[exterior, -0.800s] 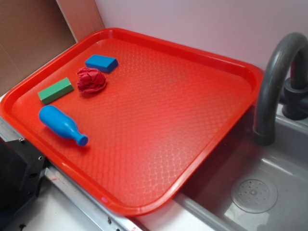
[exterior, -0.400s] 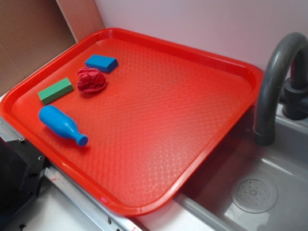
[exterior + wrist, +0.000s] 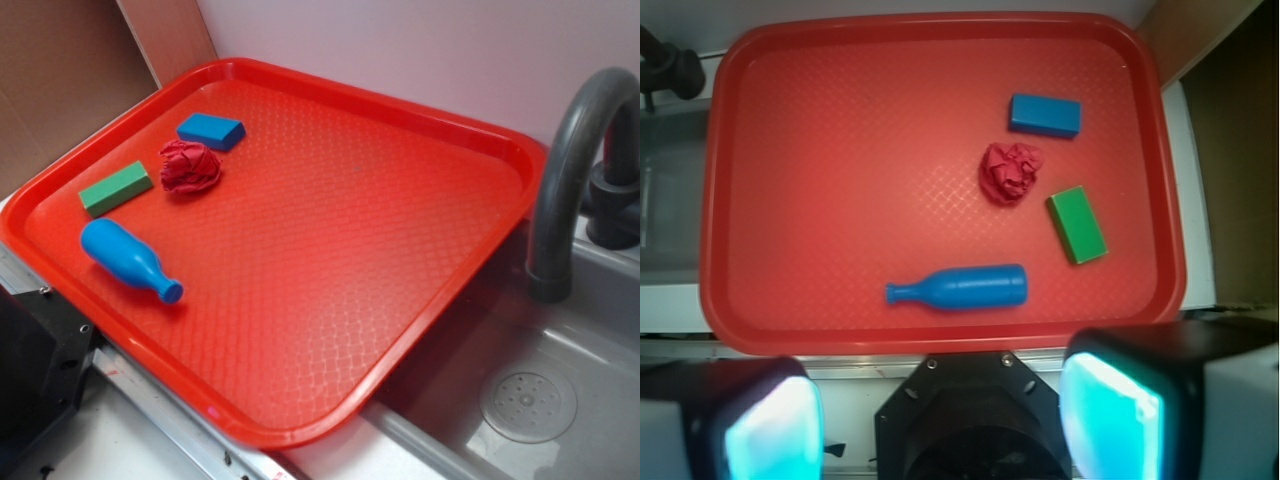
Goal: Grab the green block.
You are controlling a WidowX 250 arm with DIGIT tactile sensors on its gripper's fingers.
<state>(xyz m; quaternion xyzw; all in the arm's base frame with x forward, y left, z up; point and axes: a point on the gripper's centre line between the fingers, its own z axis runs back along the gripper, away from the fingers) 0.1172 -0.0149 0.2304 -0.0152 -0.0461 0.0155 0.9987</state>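
The green block [image 3: 116, 188] [image 3: 1076, 225] lies flat on the red tray [image 3: 400, 250] [image 3: 840, 150], near its left side in the exterior view. In the wrist view my gripper [image 3: 940, 420] hangs high above the tray's near edge, well short of the block. It is open and holds nothing; its two pale cyan pads [image 3: 775, 435] stand wide apart. The gripper does not show in the exterior view.
On the tray also lie a blue block [image 3: 211, 131] [image 3: 1045, 114], a crumpled red cloth [image 3: 189, 166] [image 3: 1009, 172] and a blue bottle [image 3: 130, 260] [image 3: 962, 288] on its side. A grey sink [image 3: 560, 400] with a dark faucet [image 3: 570, 170] is to the right. The black robot base [image 3: 975, 420] sits below the tray.
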